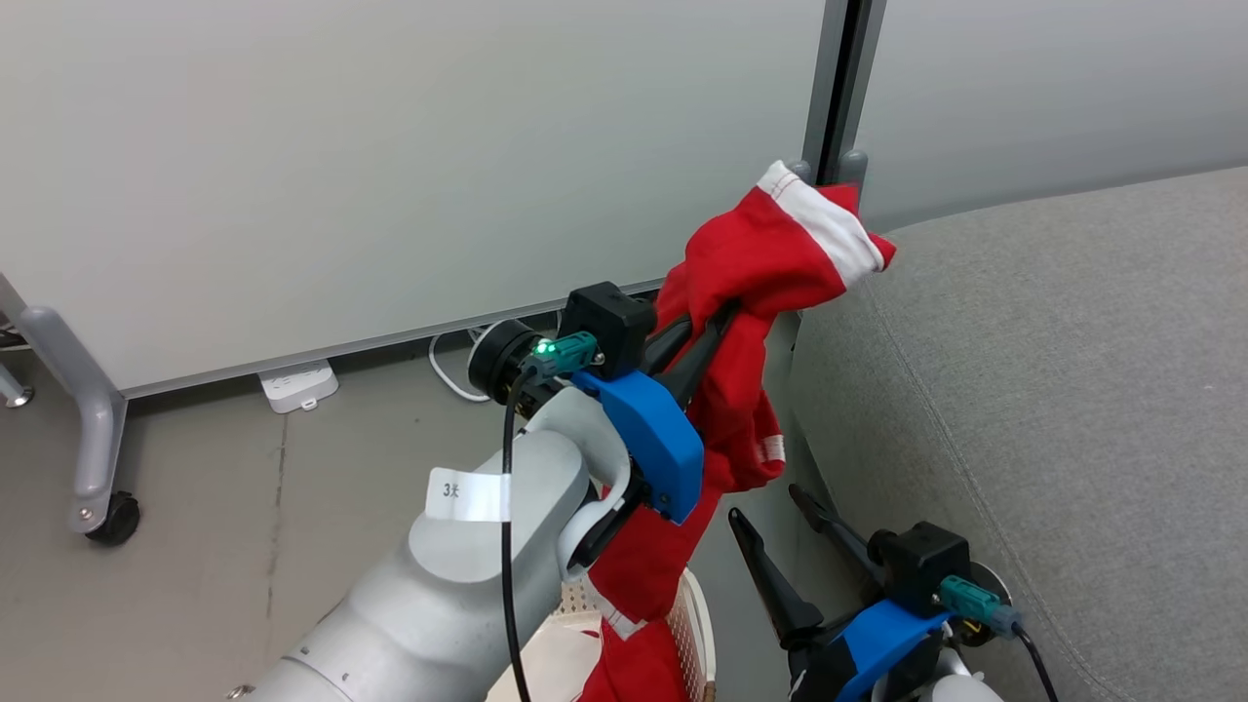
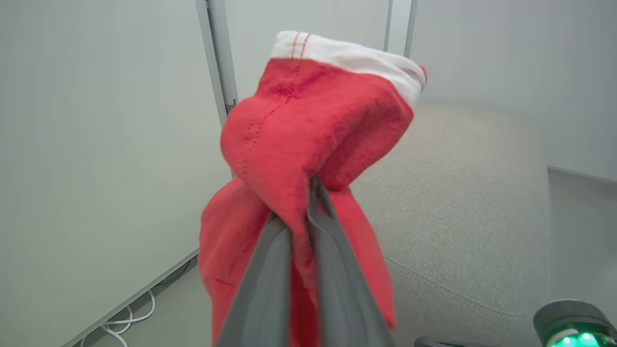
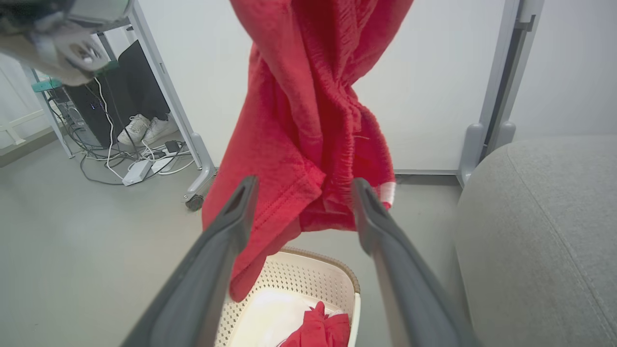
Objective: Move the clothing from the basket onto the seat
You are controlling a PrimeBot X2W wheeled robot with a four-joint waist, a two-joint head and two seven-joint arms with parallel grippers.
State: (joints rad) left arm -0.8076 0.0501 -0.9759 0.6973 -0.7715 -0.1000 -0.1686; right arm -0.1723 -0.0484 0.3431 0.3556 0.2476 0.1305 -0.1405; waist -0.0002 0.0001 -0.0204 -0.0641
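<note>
aloft, left gripper point(image 1: 717, 327) pinches clothing point(image 1: 770, 253) beside seat point(image 1: 1053, 390).

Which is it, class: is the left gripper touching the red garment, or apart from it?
Touching. The left wrist view shows the left gripper pinched shut on a fold of the red garment.

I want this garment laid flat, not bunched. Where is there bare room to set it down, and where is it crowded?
The seat is bare from its rounded left edge, beside the held garment, back to the wall panel. Crowded: the gap between seat edge and basket, where the garment hangs from the left gripper beside the open right gripper.
</note>
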